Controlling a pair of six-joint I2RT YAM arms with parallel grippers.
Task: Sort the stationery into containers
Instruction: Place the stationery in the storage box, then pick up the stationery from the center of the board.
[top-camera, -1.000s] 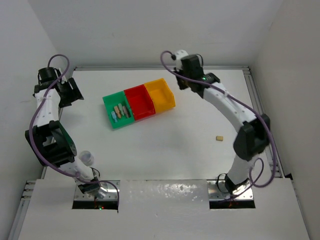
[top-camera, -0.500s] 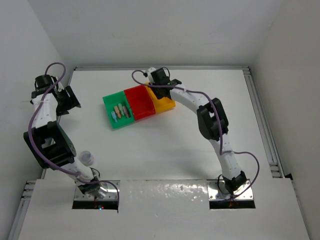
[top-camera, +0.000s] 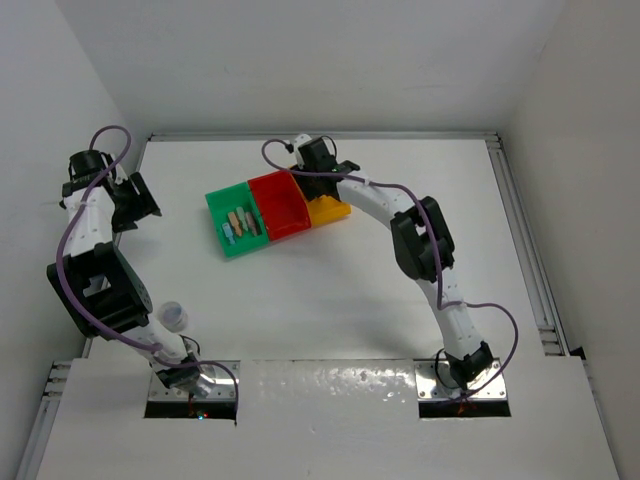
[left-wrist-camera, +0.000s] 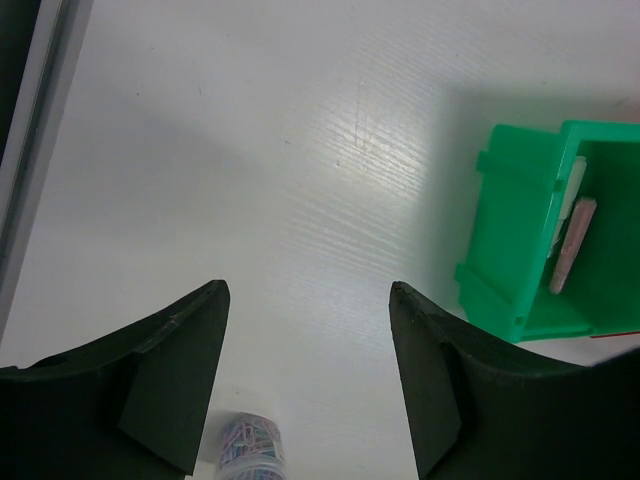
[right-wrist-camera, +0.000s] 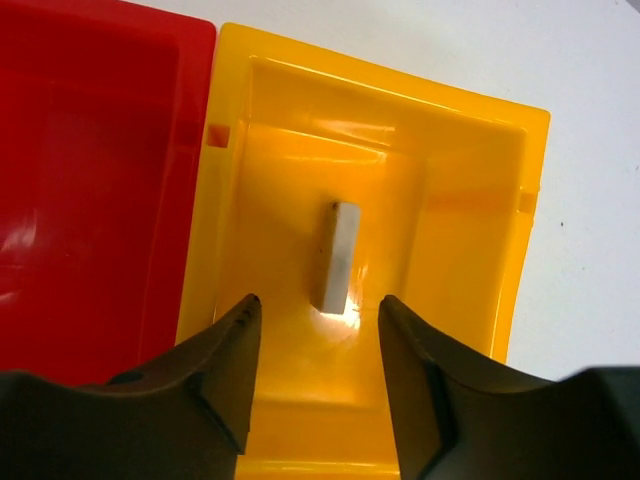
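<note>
Three joined bins stand at the back middle: green (top-camera: 238, 225), red (top-camera: 281, 205) and yellow-orange (top-camera: 333, 208). My right gripper (top-camera: 322, 172) hangs open over the yellow-orange bin (right-wrist-camera: 470, 230), just above a small beige block (right-wrist-camera: 337, 258) lying on its floor; the jaws (right-wrist-camera: 317, 305) hold nothing. The red bin (right-wrist-camera: 90, 180) looks empty. The green bin (left-wrist-camera: 520, 250) holds several short sticks (top-camera: 238, 222), also in the left wrist view (left-wrist-camera: 568, 240). My left gripper (top-camera: 133, 196) is open and empty (left-wrist-camera: 307, 300) at the far left. A translucent round jar of paper clips (left-wrist-camera: 248, 450) stands below it.
The round jar (top-camera: 174, 316) stands next to the left arm's lower link. A metal rail (top-camera: 525, 240) runs along the table's right edge, and white walls close in the left, back and right.
My right arm swung from the back right to over the yellow-orange bin, and is still lowering. The block seen on the table at the right no longer shows. My left gripper shifted slightly toward the front.
</note>
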